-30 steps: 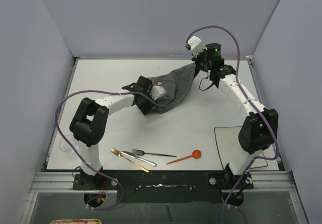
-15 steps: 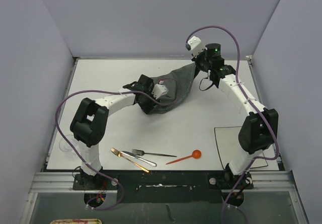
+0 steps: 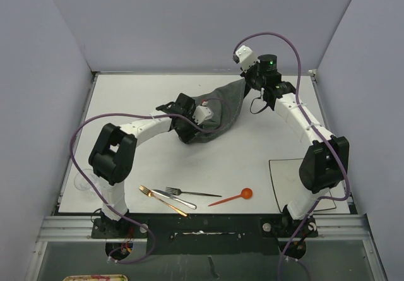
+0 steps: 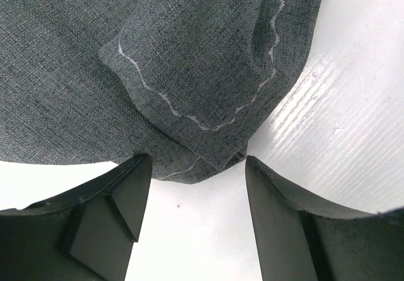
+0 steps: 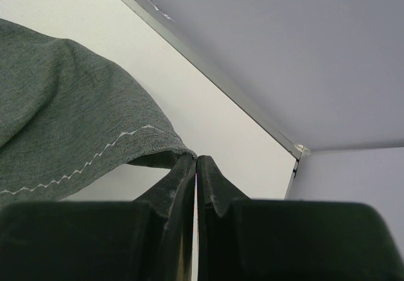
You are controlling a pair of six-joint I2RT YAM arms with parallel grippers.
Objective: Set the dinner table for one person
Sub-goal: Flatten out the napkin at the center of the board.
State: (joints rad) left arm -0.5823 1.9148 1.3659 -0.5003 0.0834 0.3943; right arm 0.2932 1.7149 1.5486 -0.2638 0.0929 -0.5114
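Your right gripper (image 5: 196, 158) is clenched on 1 corner of the placemat (image 3: 224, 107); your left gripper (image 4: 197, 162) is released, its folded edge just ahead on the tabletop (image 3: 252, 148).

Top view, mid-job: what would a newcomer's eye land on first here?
The dark grey placemat lies crumpled at the far middle of the dinner table, and the right claw is shut on its far corner, holding that corner raised. The left claw stands open, fingers either side of a folded-over corner at the cloth's near-left end. Along the near edge lies the cutlery, with an orange spoon brightest beside it.
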